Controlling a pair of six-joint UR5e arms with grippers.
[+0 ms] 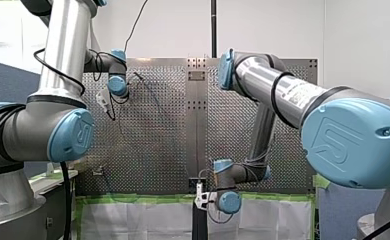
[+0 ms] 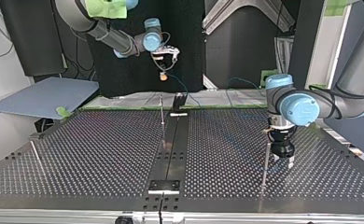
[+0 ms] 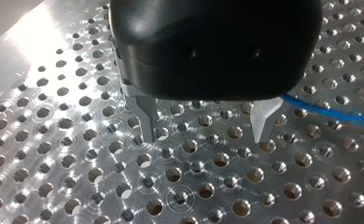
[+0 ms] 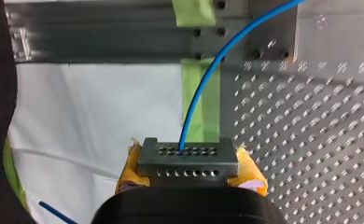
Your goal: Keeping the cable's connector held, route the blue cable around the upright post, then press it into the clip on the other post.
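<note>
Clamping the grey, hole-studded connector block (image 4: 188, 156) between yellow pads (image 4: 250, 175), my right arm's jaws are clenched on it. In the top view they hold it in the air above the far edge of the perforated metal bench (image 2: 101, 154). The thin blue cable (image 4: 203, 88) leaves the connector's face ahead of the jaws and curves across a strip of green tape (image 4: 199, 107) toward the bench.

My left arm (image 2: 311, 105) comes in at the top view's right. Its black jaws with bare metal fingers (image 3: 147, 121) hang released, spread apart just above the bench's holes. A stretch of the blue cable runs just beside one of those fingers; I cannot tell whether it touches.

In the top view a thin upright metal post (image 2: 265, 161) stands just beside the left jaws. A second thin post (image 2: 162, 109) stands near the bench's middle, and a third (image 2: 35, 156) stands at the view's left. Which post carries the clip cannot be told.
</note>
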